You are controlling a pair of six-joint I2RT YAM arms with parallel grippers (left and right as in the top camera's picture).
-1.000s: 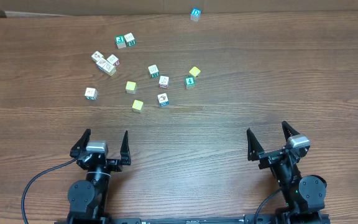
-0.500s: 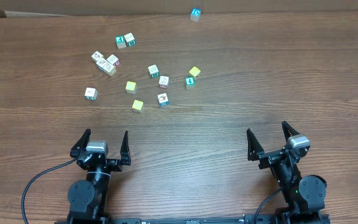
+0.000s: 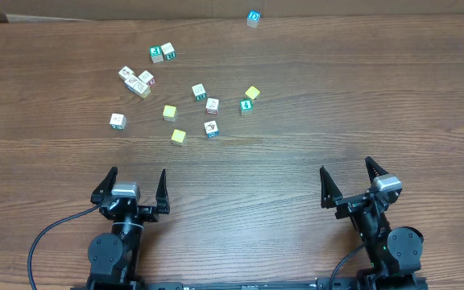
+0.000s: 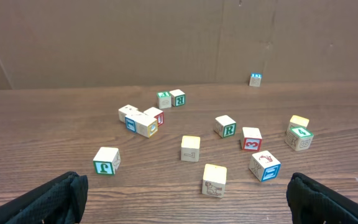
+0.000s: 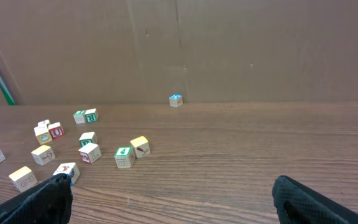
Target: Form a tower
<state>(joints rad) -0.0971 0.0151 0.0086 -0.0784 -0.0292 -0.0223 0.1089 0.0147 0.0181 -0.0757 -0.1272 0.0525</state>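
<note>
Both arms sit at the near edge of the table (image 3: 361,89), one toward each near corner. The left gripper (image 3: 137,176) has its two fingers spread wide and holds nothing. The right gripper (image 3: 346,167) is spread just as wide and is equally empty. In each wrist view the black fingertips show only at the bottom corners, with bare wood between them.

The cubes (image 3: 199,92) lie singly, each resting on the table itself, scattered over the left-centre of the table and on toward the far edge. The whole scatter is well apart from both grippers: straight ahead of the left one, and ahead and off to the left of the right one.

Closest to the left gripper are a plain yellow cube (image 3: 179,136) and, near it, a blue-edged pictured cube (image 3: 212,129). Beyond them lie a second yellow cube (image 3: 169,113) and, toward the left edge, a white cube (image 3: 118,120). A red-marked white cube (image 3: 212,105) lies just behind the pictured one. A green number cube (image 3: 246,105) and a third yellow cube (image 3: 252,93) lie just beside each other and are the part of the scatter closest to the right gripper.

Farther back, four pale cubes (image 3: 138,80) are bunched together, and a green pair (image 3: 162,53) lies side by side. A lone blue cube (image 3: 253,18) sits at the far edge, close to the cardboard wall (image 4: 166,37).
</note>
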